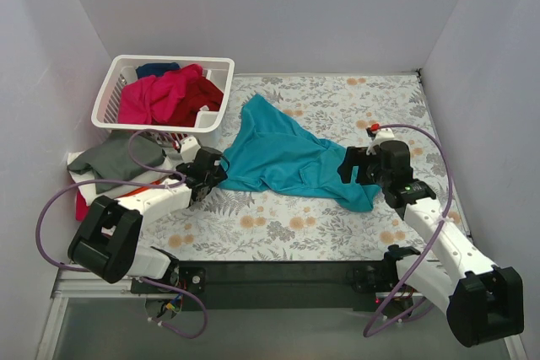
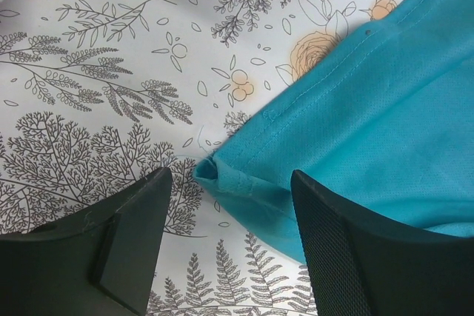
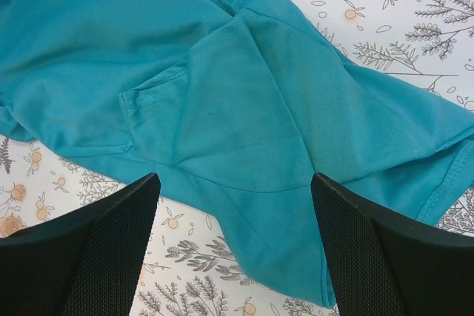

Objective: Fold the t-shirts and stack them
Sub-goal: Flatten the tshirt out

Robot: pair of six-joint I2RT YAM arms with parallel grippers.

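A teal t-shirt (image 1: 283, 153) lies crumpled across the middle of the flowered table. My left gripper (image 1: 213, 176) is open at its left corner; in the left wrist view the rolled teal corner (image 2: 215, 172) lies between the open fingers (image 2: 133, 227) on the table. My right gripper (image 1: 348, 166) is open over the shirt's right end; in the right wrist view the teal cloth (image 3: 244, 109) spreads between and beyond the fingers (image 3: 111, 242). Magenta, dark red and navy shirts (image 1: 169, 94) fill the basket. Grey, white and red shirts (image 1: 118, 160) lie piled at the left.
A white lattice basket (image 1: 114, 90) stands at the back left. White walls close the table on the left, back and right. The flowered tablecloth (image 1: 278, 225) shows bare in front of the teal shirt and at the back right.
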